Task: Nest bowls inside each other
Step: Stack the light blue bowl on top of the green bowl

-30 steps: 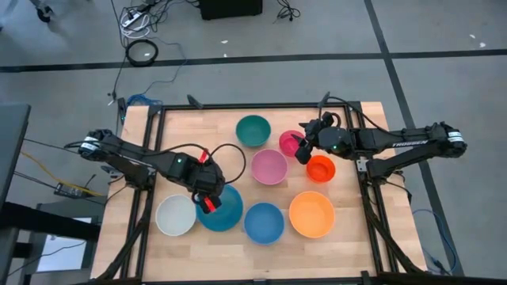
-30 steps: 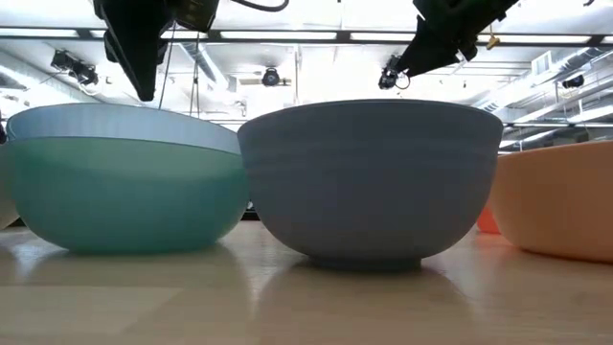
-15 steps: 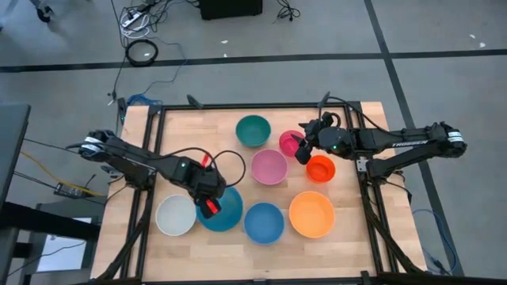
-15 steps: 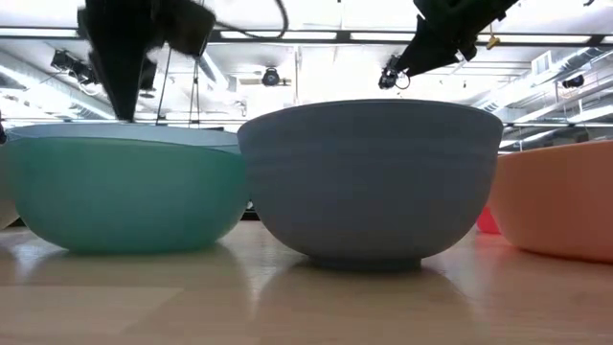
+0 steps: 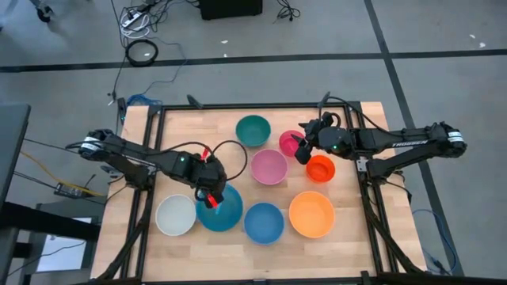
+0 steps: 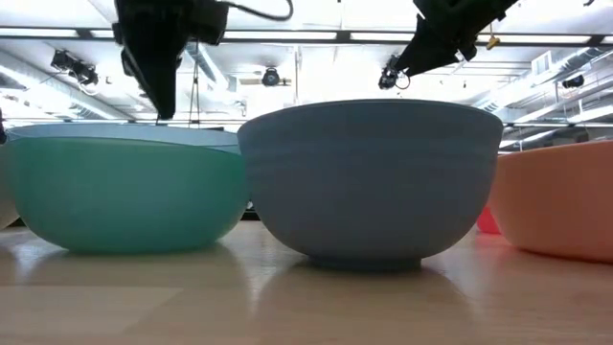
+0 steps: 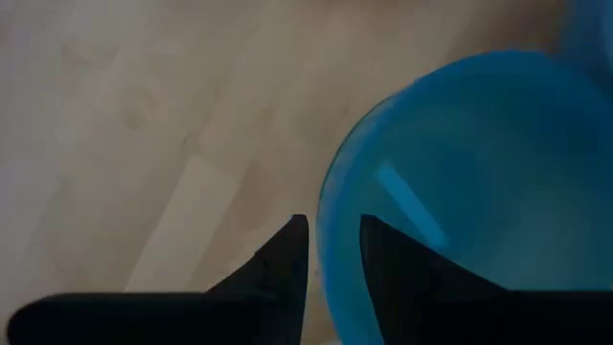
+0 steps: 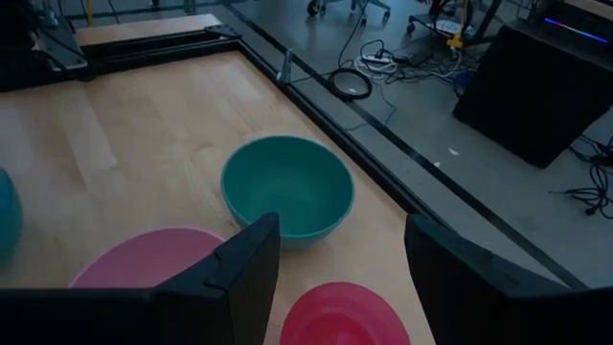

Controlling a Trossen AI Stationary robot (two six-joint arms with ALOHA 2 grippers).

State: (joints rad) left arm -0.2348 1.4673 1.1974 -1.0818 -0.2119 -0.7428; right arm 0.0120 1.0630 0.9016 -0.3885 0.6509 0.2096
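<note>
The light-blue bowl (image 5: 226, 210) sits nested in the dull green bowl (image 6: 124, 196) at the near left of the table. My left gripper (image 7: 330, 225) points down over the bowl's left rim, open, with one finger outside the rim and one inside. My right gripper (image 5: 301, 149) hovers open and empty at the far right, above the gap between the magenta bowl (image 5: 288, 141) and the red-orange bowl (image 5: 322, 169). The teal (image 5: 253, 131), pink (image 5: 269, 166), white (image 5: 175, 216), blue (image 5: 264, 223) and orange (image 5: 311, 214) bowls stand singly on the table. My left gripper comes from above with its fingers on either side of the light-blue bowl's left rim (image 7: 326, 273). One finger (image 7: 287, 259) is over the table outside the bowl, the other inside it. I cannot tell whether either finger touches the rim. The bowl rests level in the dull green bowl.
The bowls fill most of the wooden table (image 5: 182, 134), leaving bare wood along the far left and the near edge. A black frame (image 5: 253, 105) runs round the table. Cables lie on the floor beyond the far edge.
The light-blue bowl was tilted, its left side raised above the dull green bowl. It has now settled level into that bowl. My left gripper has shifted along the bowl's left rim toward the table's far edge.
</note>
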